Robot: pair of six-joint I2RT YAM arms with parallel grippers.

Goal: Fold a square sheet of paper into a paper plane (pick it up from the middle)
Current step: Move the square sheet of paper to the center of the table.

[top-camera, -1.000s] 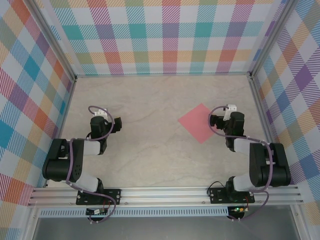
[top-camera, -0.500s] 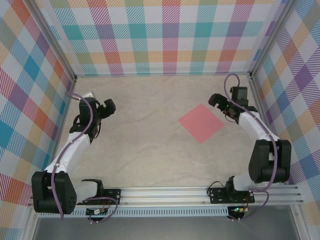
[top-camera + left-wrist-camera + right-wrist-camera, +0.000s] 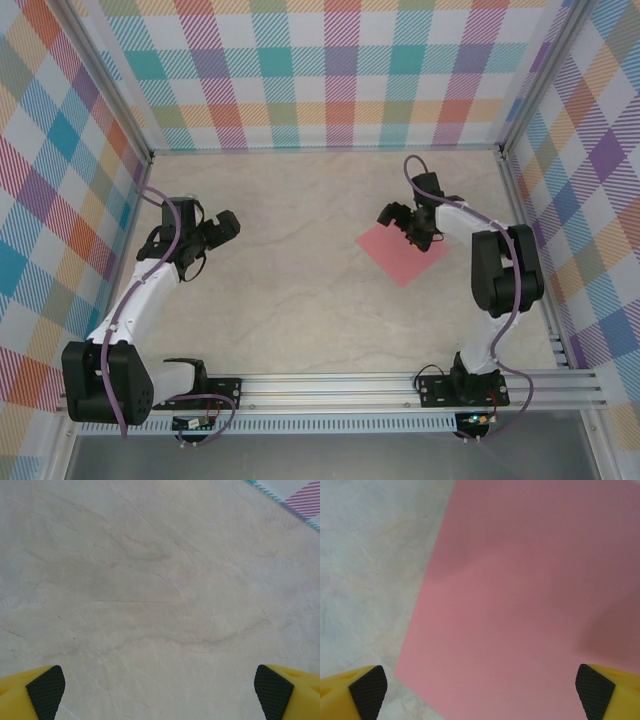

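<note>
While the square sheet of paper (image 3: pixel 401 260) lies flat and unfolded on the marble-look tabletop (image 3: pixel 300 300), right of centre and turned like a diamond, the right gripper (image 3: pixel 399 221) hangs over its far-left part, jaws spread wide and holding nothing. In the right wrist view the sheet (image 3: pixel 530 605) covers most of the ground between the yellow fingers, black textured pads (image 3: pixel 367 690) at the frame corners, left edge of the paper running down to a corner near the left pad. Whether the tips touch the paper I cannot tell. Judging by the task, the wide stance above the sheet is a setup for a pinch near its middle, though the gripper sits closer to the far-left edge than the centre, so it likely needs to shift in. The left gripper (image 3: pixel 222 228) is well apart from the paper, over bare table on the left side, also spread wide and empty; its wrist view has only veined surface (image 3: pixel 150 580) between the pads (image 3: pixel 46 690), with a strip of plaid wall (image 3: pixel 305 502) at the far right corner. Probably parked there to stay clear until a fold needs a second hand. No crease on the paper yet, folding not begun. No brand, label or readable writing on the paper, the grippers, the plaid walls (image 3: pixel 330 70) or the aluminium rail (image 3: pixel 330 385).
</note>
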